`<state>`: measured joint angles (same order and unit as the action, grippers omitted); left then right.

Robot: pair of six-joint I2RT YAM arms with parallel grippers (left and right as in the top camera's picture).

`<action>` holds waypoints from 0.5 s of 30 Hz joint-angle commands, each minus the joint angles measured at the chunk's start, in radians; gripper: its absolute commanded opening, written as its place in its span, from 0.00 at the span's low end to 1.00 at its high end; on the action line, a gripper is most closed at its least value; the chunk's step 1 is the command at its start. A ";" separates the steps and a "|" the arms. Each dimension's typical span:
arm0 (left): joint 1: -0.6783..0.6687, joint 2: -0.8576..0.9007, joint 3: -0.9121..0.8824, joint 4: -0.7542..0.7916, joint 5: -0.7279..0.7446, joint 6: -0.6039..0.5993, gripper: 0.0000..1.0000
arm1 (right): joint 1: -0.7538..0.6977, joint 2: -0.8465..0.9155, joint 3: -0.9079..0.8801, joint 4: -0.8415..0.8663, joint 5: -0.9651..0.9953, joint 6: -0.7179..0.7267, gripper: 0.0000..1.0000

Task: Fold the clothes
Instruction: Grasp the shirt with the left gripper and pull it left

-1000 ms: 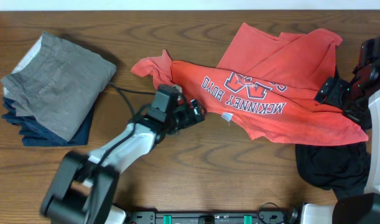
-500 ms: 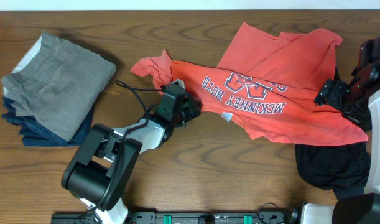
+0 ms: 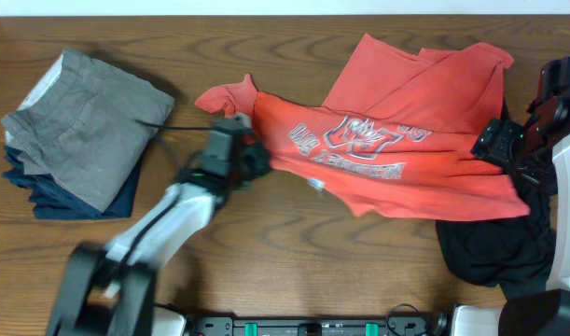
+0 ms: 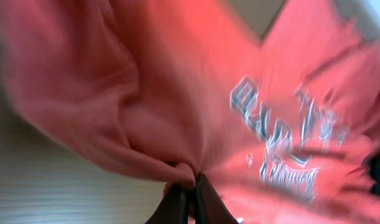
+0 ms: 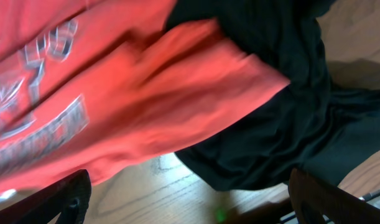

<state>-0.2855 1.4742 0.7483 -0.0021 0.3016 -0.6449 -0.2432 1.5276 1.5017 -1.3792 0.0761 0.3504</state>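
A coral-red T-shirt (image 3: 396, 140) with navy-and-white lettering lies spread and rumpled across the middle and right of the table. My left gripper (image 3: 253, 153) is shut on a bunched fold at the shirt's left side; in the left wrist view its jaws (image 4: 191, 182) pinch the red cloth (image 4: 146, 106). A black garment (image 3: 494, 247) lies crumpled at the front right, partly under the shirt. My right gripper (image 3: 496, 142) hovers open over the shirt's right edge. In the right wrist view its fingers (image 5: 68, 199) stand wide apart above red shirt (image 5: 115, 106) and black cloth (image 5: 283, 112), holding nothing.
A folded pile (image 3: 79, 126) of grey cloth on navy cloth sits at the far left. A black cable (image 3: 177, 126) runs from the left arm toward that pile. Bare wooden table (image 3: 294, 243) shows along the front.
My left gripper went from open to shut on the shirt's left fold and moved left with it. The shirt slid left, uncovering more of the black garment. The right arm stayed put.
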 commanded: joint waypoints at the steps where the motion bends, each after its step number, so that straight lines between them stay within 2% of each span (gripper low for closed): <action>1: 0.146 -0.167 0.037 -0.048 -0.106 0.121 0.06 | -0.006 0.000 -0.024 0.008 0.005 -0.015 0.99; 6: 0.362 -0.304 0.056 -0.047 -0.092 0.120 0.06 | -0.006 0.000 -0.054 0.033 0.002 -0.025 0.99; 7: 0.379 -0.310 0.056 -0.057 -0.068 0.120 0.17 | -0.006 0.000 -0.060 0.042 -0.002 -0.033 0.99; 8: 0.392 -0.313 0.056 -0.077 -0.023 0.120 0.52 | -0.006 0.000 -0.067 0.052 -0.003 -0.039 0.94; 9: 0.395 -0.312 0.056 -0.108 0.030 0.120 0.85 | -0.006 0.000 -0.076 0.065 -0.005 -0.045 0.86; 10: 0.393 -0.309 0.056 -0.140 0.072 0.117 0.98 | -0.006 0.000 -0.085 0.078 -0.006 -0.045 0.72; 13: 0.358 -0.290 0.056 -0.260 0.181 0.113 0.98 | -0.006 0.000 -0.122 0.148 -0.006 -0.053 0.19; 14: 0.339 -0.281 0.056 -0.300 0.207 0.108 0.98 | -0.006 0.000 -0.137 0.187 -0.007 -0.053 0.05; 15: 0.315 -0.270 0.056 -0.335 0.224 0.108 0.98 | -0.006 0.000 -0.154 0.232 -0.011 -0.057 0.01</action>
<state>0.0719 1.1816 0.8013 -0.2932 0.3969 -0.5468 -0.2432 1.5276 1.3811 -1.2007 0.0681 0.3164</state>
